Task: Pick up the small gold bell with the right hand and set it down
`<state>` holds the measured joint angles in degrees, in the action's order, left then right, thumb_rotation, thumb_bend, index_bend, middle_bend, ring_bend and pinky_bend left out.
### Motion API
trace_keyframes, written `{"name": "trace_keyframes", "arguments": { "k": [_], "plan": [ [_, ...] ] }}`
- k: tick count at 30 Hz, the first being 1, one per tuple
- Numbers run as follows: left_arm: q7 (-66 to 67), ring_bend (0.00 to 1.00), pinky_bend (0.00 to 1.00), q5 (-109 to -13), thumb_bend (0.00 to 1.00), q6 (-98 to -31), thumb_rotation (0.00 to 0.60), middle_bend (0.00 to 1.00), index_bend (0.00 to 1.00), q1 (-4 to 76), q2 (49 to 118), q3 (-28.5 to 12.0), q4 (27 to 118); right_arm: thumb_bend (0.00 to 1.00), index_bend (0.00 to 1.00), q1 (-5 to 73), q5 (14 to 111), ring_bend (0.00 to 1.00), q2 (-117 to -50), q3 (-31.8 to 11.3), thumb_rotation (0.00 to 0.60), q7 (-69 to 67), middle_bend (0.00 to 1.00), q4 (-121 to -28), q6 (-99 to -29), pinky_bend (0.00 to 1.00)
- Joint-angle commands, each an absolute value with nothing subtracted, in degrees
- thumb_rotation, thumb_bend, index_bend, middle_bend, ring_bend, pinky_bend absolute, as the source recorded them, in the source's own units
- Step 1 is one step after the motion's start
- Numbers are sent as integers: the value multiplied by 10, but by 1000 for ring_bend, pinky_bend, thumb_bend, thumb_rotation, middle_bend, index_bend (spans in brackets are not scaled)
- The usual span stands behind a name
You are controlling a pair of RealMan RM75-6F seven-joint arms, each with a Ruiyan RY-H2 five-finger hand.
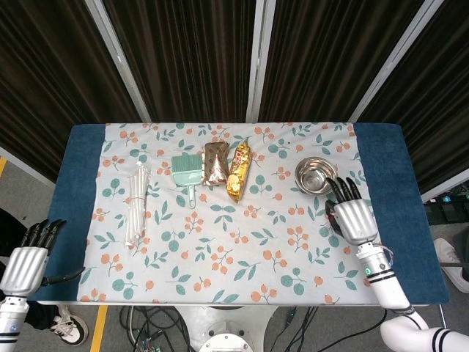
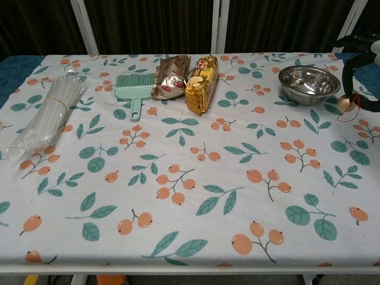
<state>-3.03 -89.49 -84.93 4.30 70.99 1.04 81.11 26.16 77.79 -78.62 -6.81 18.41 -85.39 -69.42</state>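
Observation:
The small gold bell (image 2: 345, 102) with a red string hangs just above the cloth at the far right of the chest view, pinched by my right hand (image 2: 354, 64). From the head view the right hand (image 1: 354, 214) lies back-up, just right of and in front of the steel bowl (image 1: 316, 175), and it hides the bell. My left hand (image 1: 26, 258) hangs off the table's front left corner, fingers straight and holding nothing.
The steel bowl (image 2: 309, 83) stands left of the bell. A green hand brush (image 1: 187, 173), two snack packs (image 1: 215, 163) (image 1: 239, 170) and a clear bundle of straws (image 1: 136, 202) lie across the back and left of the flowered cloth (image 1: 242, 249).

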Motion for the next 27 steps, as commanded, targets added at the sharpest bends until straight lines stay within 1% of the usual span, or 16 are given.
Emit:
{"name": "trace_keyframes", "arguments": {
  "k": [1,3,6,8,11,15,27],
  "plan": [
    [-27,3,89,-896,0,-846,237,82,74,45,712,11,812,378,718,263,798,0,-762,-65,600,81,89,-888,-661,0],
    [-24,3,89,-898,0,-845,234,82,73,47,712,11,814,379,724,264,818,0,-771,-63,600,129,89,-862,-684,0],
    [-21,3,89,-900,0,-849,234,82,74,47,710,11,817,378,730,261,804,0,-791,-71,600,177,94,-836,-698,0],
    [-21,2,89,-898,0,-849,237,82,74,46,709,10,818,378,730,262,798,0,-791,-71,600,168,93,-844,-690,0],
    [-23,3,89,-895,0,-847,236,82,74,45,710,11,816,379,730,267,817,0,-792,-60,600,157,93,-854,-681,0],
    [-24,3,90,-896,0,-846,235,82,74,45,712,12,813,378,733,279,827,0,-812,-52,600,168,95,-848,-665,0],
    [-36,2,89,-892,0,-847,240,82,73,41,714,13,801,379,733,315,789,0,-869,-56,600,190,82,-807,-593,0]
  ]
}}
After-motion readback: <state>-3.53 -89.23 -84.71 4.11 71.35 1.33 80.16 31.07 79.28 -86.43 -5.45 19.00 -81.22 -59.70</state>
